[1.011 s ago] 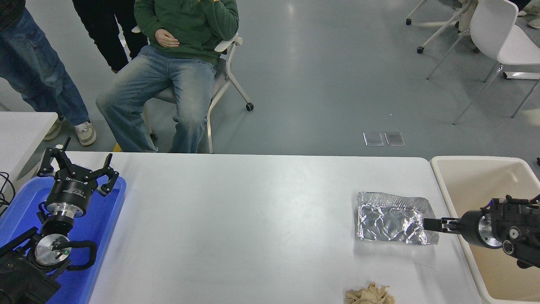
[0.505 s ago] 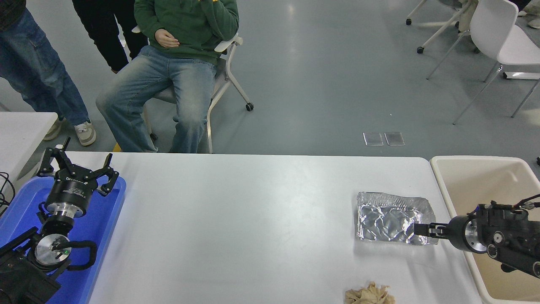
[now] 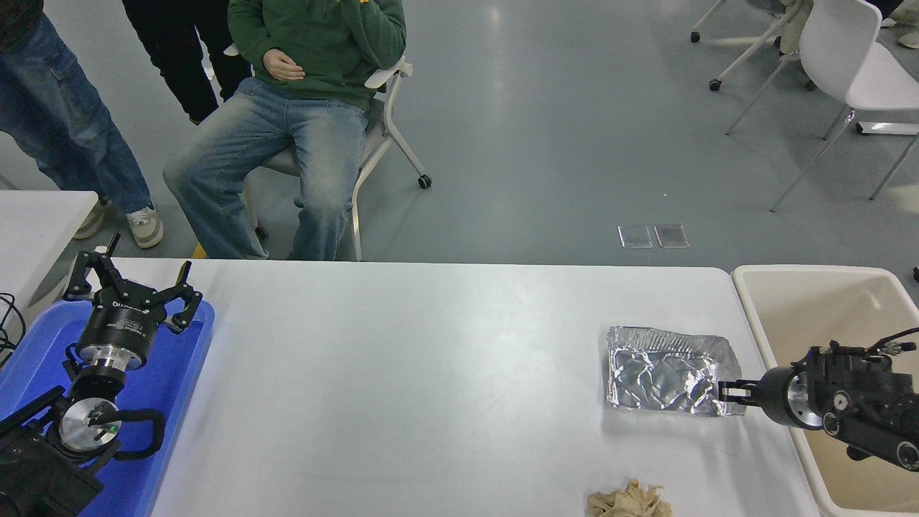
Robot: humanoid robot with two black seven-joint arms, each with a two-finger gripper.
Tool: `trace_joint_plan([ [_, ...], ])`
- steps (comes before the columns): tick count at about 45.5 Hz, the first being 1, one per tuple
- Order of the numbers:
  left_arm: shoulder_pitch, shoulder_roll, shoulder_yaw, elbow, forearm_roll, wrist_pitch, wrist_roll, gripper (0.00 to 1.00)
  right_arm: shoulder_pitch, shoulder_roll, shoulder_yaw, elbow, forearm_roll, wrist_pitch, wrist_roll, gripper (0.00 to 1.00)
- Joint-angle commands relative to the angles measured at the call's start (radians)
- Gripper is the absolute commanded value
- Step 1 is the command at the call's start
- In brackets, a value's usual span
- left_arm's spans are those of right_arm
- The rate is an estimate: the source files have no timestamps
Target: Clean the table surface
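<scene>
The table surface is a wide matte-white top. On its right part lies a crumpled silver foil tray. My right gripper reaches in from the right edge, pointing steeply down at the table, and its fingers are shut on the tray's near right corner rim. A crumpled tan paper wad sits at the table's front edge, below the tray. My left gripper is parked open at the lower left, over a blue tray.
A cream plastic bin stands against the table's right end, under my right arm. A smaller white table's corner shows at the left. A seated person and standing people are beyond the far edge.
My right gripper moved down at the foil tray's right rim and closed its fingers there. The foil tray has barely shifted. The left arm has not moved.
</scene>
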Motion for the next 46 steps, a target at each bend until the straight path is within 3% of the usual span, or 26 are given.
trace_joint_plan([
  [1,0.000,0.000,0.000,0.000,-0.001,0.000,0.000,1.00,0.005,-0.005,0.016,0.003,0.070,0.037,-0.005,0.00],
  [30,0.000,0.000,0.000,0.000,0.000,0.000,0.000,1.00,0.002,-0.030,0.065,0.017,0.073,0.037,0.007,0.00],
  [46,0.000,0.000,0.000,0.000,0.000,0.000,0.000,1.00,0.005,-0.131,0.127,0.125,0.125,0.042,0.018,0.00],
])
